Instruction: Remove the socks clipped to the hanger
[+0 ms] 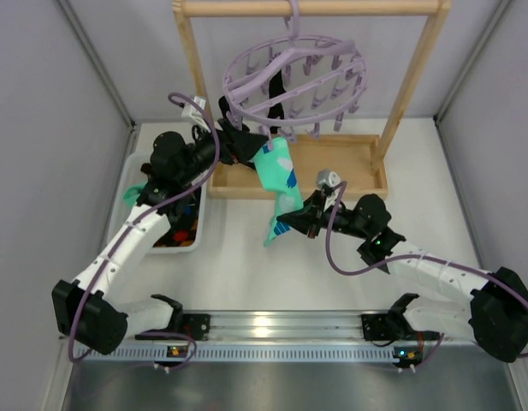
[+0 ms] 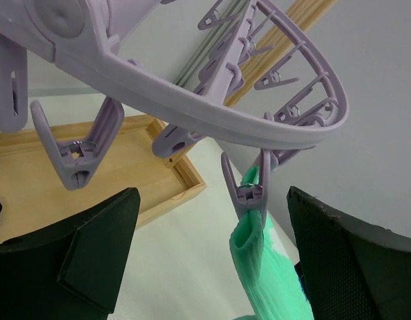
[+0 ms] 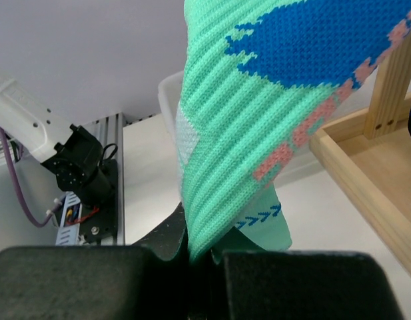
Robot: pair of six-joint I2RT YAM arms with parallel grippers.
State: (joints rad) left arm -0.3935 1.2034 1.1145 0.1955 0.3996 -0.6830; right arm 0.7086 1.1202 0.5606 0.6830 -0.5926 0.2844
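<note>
The lilac hanger (image 1: 293,81) hangs by its hook from the wooden frame's top bar. A mint-green sock (image 1: 278,184) with blue marks hangs from one clip at the ring's near side, and a black sock (image 1: 276,92) dangles inside the ring. My left gripper (image 1: 246,144) is open just below the ring. In the left wrist view its fingers (image 2: 92,253) stand wide on either side of the clip peg (image 2: 248,193) that pinches the green sock's cuff (image 2: 265,267). My right gripper (image 3: 205,257) is shut on the sock's lower end (image 3: 258,100), beside the wooden tray.
The light wooden frame (image 1: 193,77) stands on a wooden tray base (image 1: 353,175) at the back. A white bin (image 1: 137,167) on the left holds red-orange socks (image 1: 182,233) and a green one (image 1: 133,195). The metal rail (image 1: 281,325) runs along the near edge.
</note>
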